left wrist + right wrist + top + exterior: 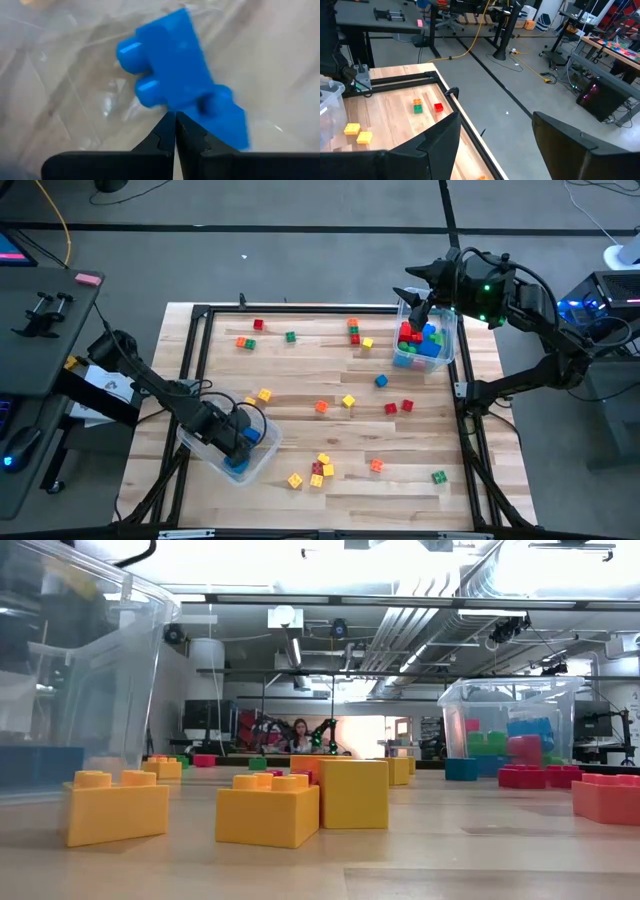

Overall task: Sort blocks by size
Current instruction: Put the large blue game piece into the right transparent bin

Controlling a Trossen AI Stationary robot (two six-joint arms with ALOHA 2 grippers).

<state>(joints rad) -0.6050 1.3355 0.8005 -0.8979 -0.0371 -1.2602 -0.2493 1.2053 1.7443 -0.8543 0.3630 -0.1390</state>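
- The left gripper (pixel 240 445) sat inside the near-left bin (pixel 262 463), its fingers (pixel 165 137) pressed together with nothing between them; a blue brick (pixel 172 70) lay just ahead of the tips, touching a second blue piece beside it.
- The right gripper (pixel 420 308) hung over the far-right bin (pixel 447 352), jaws spread wide and empty; that bin held a heap of red, blue and green bricks (pixel 418 340).
- The loose blocks (pixel 322 465) lay scattered over the counter (pixel 300 380) between the two bins: a near cluster of yellow and red ones, a few red and orange ones at mid-counter, a far row of orange, red and green ones.
- By my reading, the near cluster was closer to the left arm, down-right of its bin; the red pair (pixel 398 407) at mid-right lay nearer the right arm, on the near side of its bin.
- The bricks were hard, glossy plastic, boxy, with round studs on top; the two-stud ones had a clear long axis, the small cubes none.
- The bins were thin clear plastic with sloping walls; the counter was pale wood planks in a dark metal frame.
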